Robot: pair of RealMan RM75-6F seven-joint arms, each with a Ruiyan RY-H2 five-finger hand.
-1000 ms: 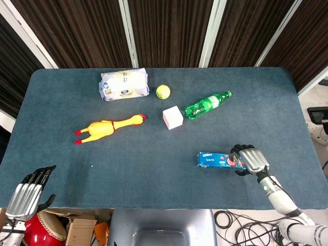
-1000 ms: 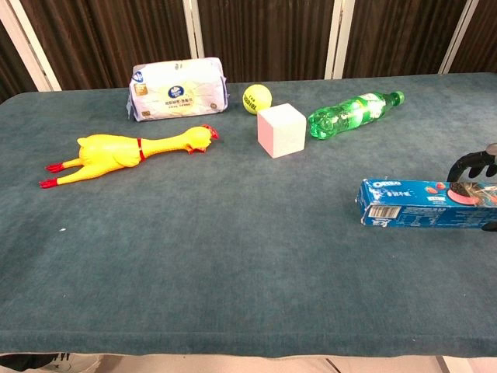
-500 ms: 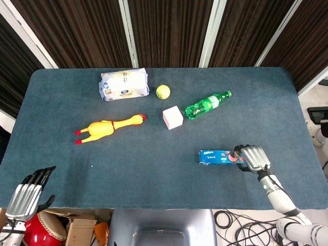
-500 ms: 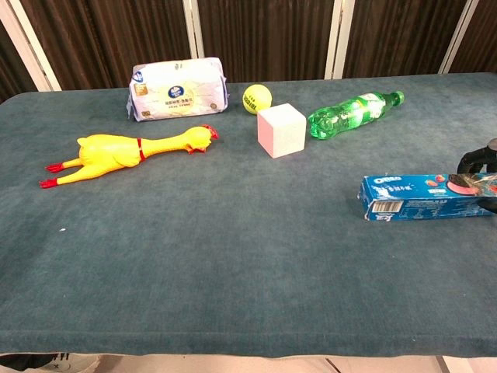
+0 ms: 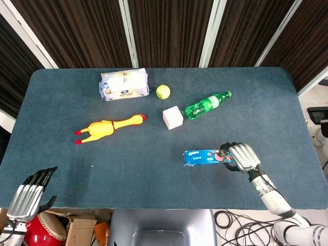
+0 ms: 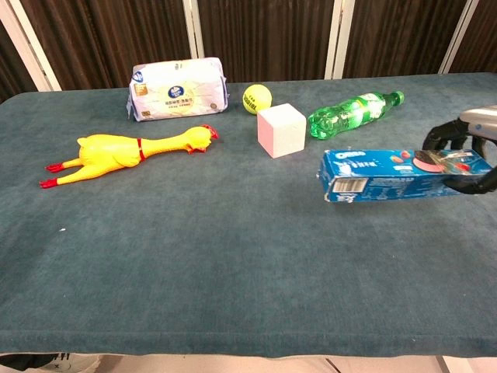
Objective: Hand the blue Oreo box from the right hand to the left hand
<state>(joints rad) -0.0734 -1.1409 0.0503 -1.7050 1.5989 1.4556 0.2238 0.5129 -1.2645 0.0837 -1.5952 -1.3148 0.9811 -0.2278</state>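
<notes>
1. Oreo box (image 6: 388,175): the blue carton is clasped at its right end by the right hand (image 5: 240,157), fingers wrapped around it, long axis pointing toward the robot's left. In the chest view it looks lifted clear of the table (image 5: 154,179); the head view places it over the near right part of the cloth, well short of the middle.

2. Step in hand, as I judge it: the carry toward the handover, with the pickup done and the pass itself not yet begun.

3. Left hand (image 5: 28,192) sits at the near left corner, just past the table's edge, fingers straight and close together, holding nothing. It is well apart from the box.

4. Next move calls for both arms to meet somewhere near the table's near middle: the box's free left end offered outward, the left hand raised and spread to take it before the right lets go.

5. Clutter beyond, namely the pink cube (image 5: 172,117), green bottle (image 5: 207,104) and rubber chicken (image 5: 107,126), lies farther back, off the likely path.
</notes>
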